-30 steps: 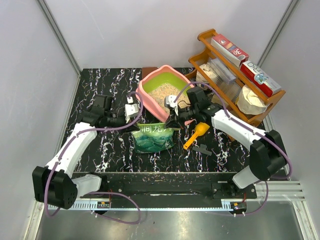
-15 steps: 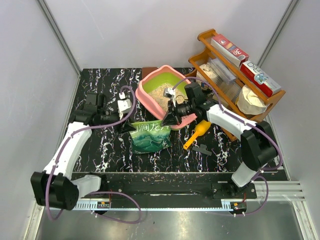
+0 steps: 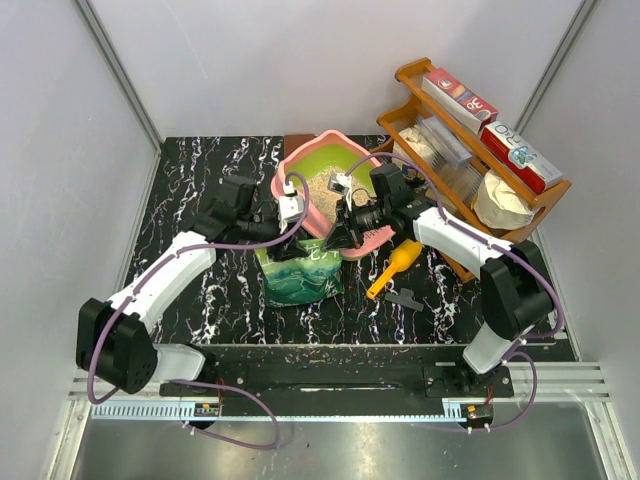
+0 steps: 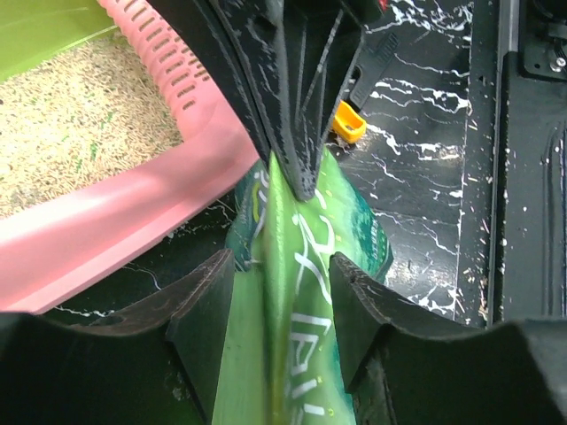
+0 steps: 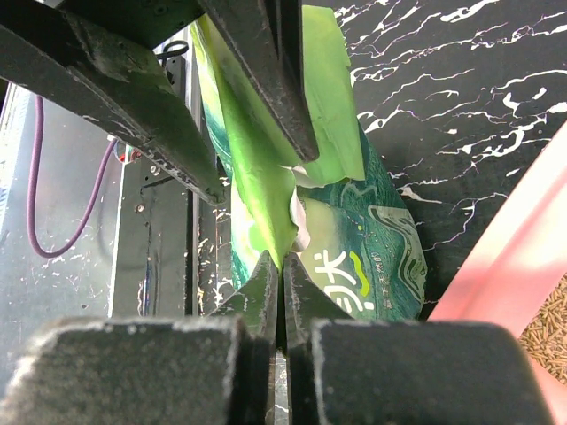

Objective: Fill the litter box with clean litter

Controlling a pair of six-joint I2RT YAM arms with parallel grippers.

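Left wrist view: the left gripper (image 4: 279,266) has its jaws parted, one on either side of the raised top fold of the green bag (image 4: 288,372), not clamped on it. Just beyond, the right gripper (image 4: 299,173) is pinched tight on that same fold. From the top external camera, the litter box (image 3: 325,160) sits toward the back of the black marbled tabletop (image 3: 190,170), with clean litter (image 3: 322,188) covering its floor and the bag just in front. A yellow-orange scoop (image 3: 392,268) lies to the bag's right.

Green bag (image 5: 372,257) — white Chinese characters, none clearly legible.
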